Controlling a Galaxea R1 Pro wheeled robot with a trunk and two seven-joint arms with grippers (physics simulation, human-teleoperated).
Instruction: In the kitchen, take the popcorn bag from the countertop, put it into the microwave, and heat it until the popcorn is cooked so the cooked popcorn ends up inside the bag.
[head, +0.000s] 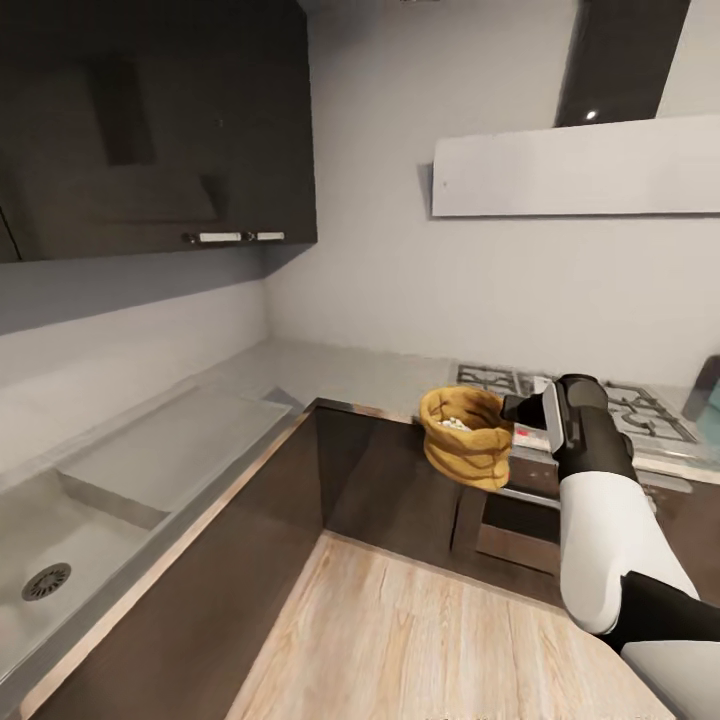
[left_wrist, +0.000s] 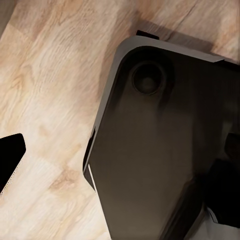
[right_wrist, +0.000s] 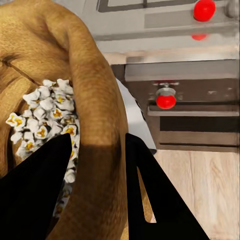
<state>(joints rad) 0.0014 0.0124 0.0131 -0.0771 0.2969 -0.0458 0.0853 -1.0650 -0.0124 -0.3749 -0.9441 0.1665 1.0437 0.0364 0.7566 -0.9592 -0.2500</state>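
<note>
1. Popcorn bag (head: 466, 437): tan paper sack, held off the countertop (head: 330, 368) in front of the gas hob (head: 620, 400), above the dark cabinets.
2. Popcorn (right_wrist: 47, 117): white puffed pieces inside the sack.
3. Right gripper (right_wrist: 97, 165): fingers clamped over the sack's rolled rim.
4. Left gripper: one dark fingertip (left_wrist: 10, 155) over the wood floor (left_wrist: 45, 75); spread cannot be told.
</note>
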